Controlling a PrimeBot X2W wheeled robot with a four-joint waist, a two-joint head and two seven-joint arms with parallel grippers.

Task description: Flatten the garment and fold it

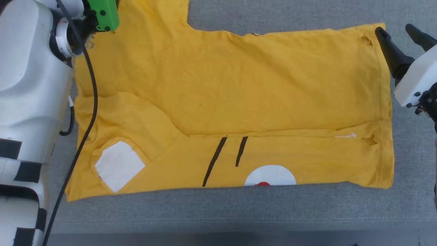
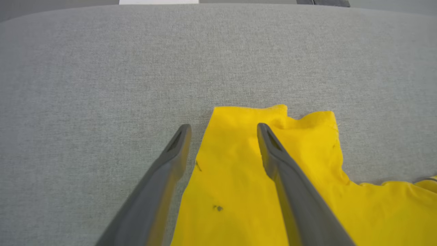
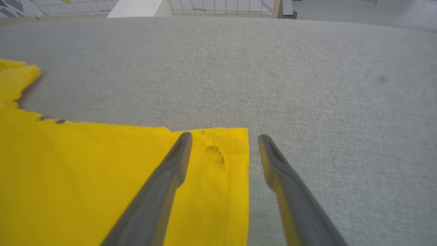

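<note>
Your left gripper (image 2: 223,127) is wide open and holds nothing. One finger hangs over the garment's (image 1: 239,85) sleeve (image 2: 245,143). The other finger is over the bare bench (image 1: 239,212), just beside the sleeve's edge. I cannot tell if the fingers touch the cloth.

Your right gripper (image 3: 225,136) is wide open too, and it is empty. One finger is over the far corner of the garment, next to a small hole (image 3: 213,155). The other finger is just past the garment's straight edge, over bare bench.

The garment lies spread flat on the bench, between your two grippers. One yellow layer lies over another, and its edge runs across the garment's middle. Below that edge you can see a white patch (image 1: 117,165), two black strokes (image 1: 214,160) and a white half circle (image 1: 269,175) with a bit of red dot (image 1: 262,183). Your pale left arm (image 1: 27,102) and a black cable (image 1: 90,102) cover the garment's left side.

The bench is grey, soft-looking cloth. Far past the garment there is a white block (image 3: 136,8) and a floor with grid lines (image 3: 222,5).

There is lots of bare bench beyond the garment's far edge. A strip of bare bench runs along its near edge as well.
</note>
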